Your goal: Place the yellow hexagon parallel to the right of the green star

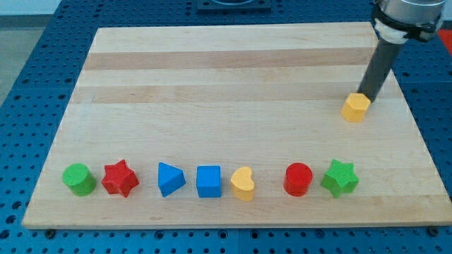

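Observation:
The yellow hexagon lies on the wooden board near the view's right edge, about halfway up. The green star lies at the right end of the row of blocks along the view's bottom, below the hexagon and slightly to its left. My tip stands just behind the hexagon's upper right side, touching it or nearly so. The dark rod rises from there toward the view's top right corner.
A row along the view's bottom holds, left to right, a green cylinder, red star, blue triangle, blue cube, yellow heart and red cylinder. The board's right edge runs close by.

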Tool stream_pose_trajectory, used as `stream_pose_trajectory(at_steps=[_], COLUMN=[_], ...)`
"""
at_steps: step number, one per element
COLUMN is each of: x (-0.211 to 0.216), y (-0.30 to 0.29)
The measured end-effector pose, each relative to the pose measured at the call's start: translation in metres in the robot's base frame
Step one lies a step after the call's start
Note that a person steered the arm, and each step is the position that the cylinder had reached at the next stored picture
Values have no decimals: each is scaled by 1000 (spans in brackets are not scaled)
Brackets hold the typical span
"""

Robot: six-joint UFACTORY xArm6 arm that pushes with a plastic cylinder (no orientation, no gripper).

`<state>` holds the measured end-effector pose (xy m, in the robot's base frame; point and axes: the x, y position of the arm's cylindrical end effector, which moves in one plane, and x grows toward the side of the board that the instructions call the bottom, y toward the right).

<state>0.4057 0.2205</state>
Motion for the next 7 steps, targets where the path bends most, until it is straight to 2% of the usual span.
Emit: stream_pose_trajectory(at_steps=[1, 3, 7], x=[6, 46, 47], y=[-15, -15, -47])
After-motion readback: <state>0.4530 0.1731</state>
